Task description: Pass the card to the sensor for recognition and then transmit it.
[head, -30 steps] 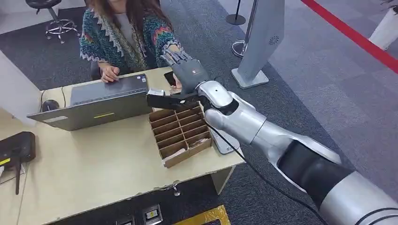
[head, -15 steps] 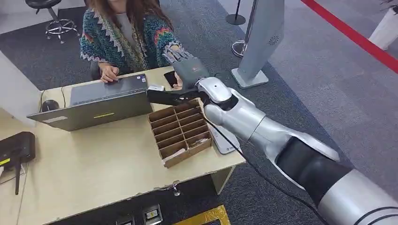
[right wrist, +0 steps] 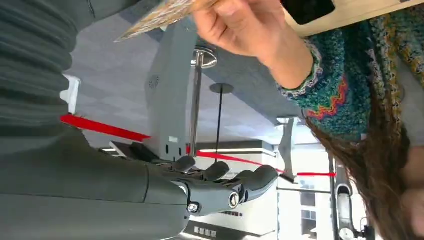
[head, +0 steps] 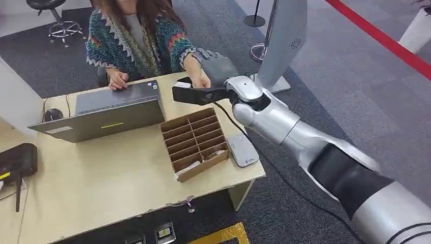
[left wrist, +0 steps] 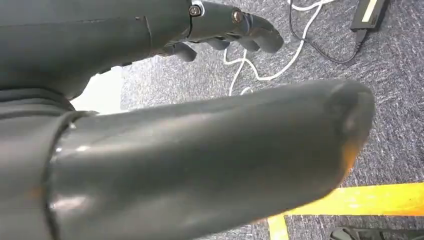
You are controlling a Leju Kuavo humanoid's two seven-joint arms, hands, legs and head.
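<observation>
Right hand (head: 217, 67) is up in the upper middle of the head view, past the far edge of the table (head: 101, 188), right against the person's hand (head: 202, 80). Fingers (right wrist: 235, 182) are stretched out, a bit apart, w/ nothing between them. The card (right wrist: 159, 14), patterned, is pinched in the person's fingers, close by my thumb side. Can't tell whether my thumb has any hold on it; that bit is hidden.

Sensor (head: 243, 150), a flat grey pad, lies lower right on the table, just beside the cardboard divider tray (head: 194, 142) and well apart from the card. Laptop (head: 109, 109) sits left of the tray, the person's other hand at its far edge.

Left hand (left wrist: 125, 35) hangs over grey carpet w/ white cable (left wrist: 260, 70). Its fingers are loosely extended, thumb apart, holding nothing.
</observation>
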